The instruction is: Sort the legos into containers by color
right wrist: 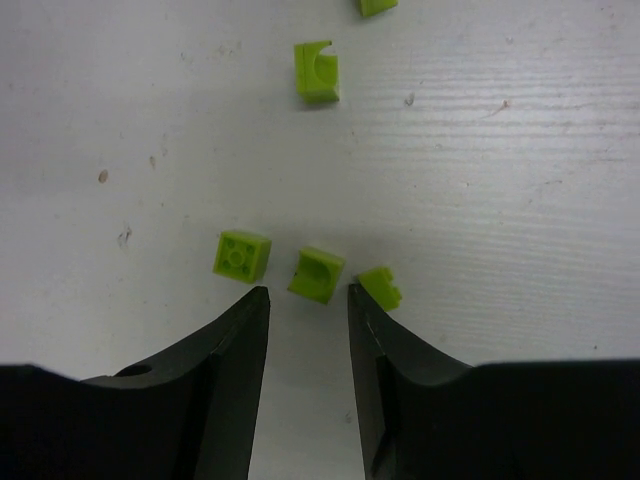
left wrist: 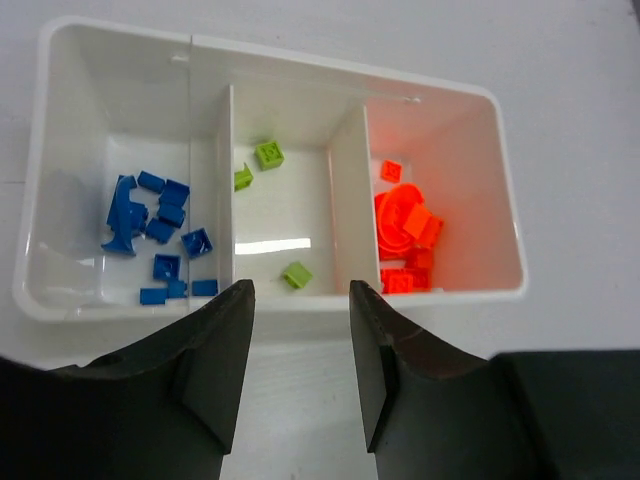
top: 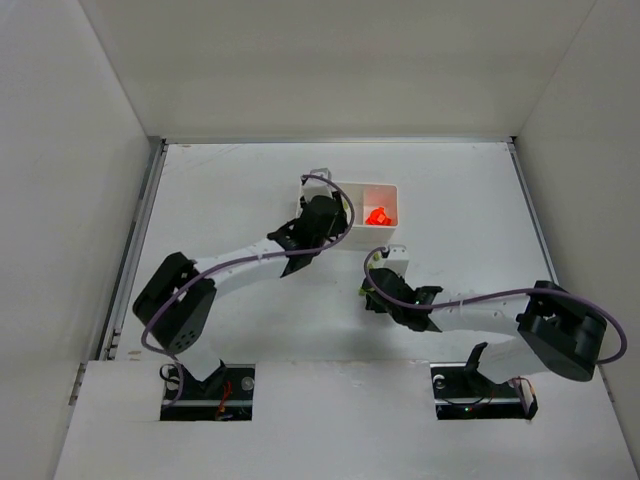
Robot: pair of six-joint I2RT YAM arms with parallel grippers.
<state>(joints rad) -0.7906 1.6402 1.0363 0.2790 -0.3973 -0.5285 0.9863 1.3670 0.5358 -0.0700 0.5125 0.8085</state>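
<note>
Legos (left wrist: pixel 160 225) part-sorted into tray (left wrist: pixel 320 68)
Left gripper (left wrist: pixel 300 300), released and empty, hangs at the tray's near wall; right gripper (right wrist: pixel 307 300), closing, points at a yellow-green brick (right wrist: pixel 318 274) on the worktop (right wrist: pixel 480 150).

I can read nothing here: no word, number, label or brand shows anywhere. The white tray (left wrist: pixel 482 180) is plain on every wall. The studs on the legos (right wrist: pixel 241 254) are too small and blurred to show any lettering.
</note>
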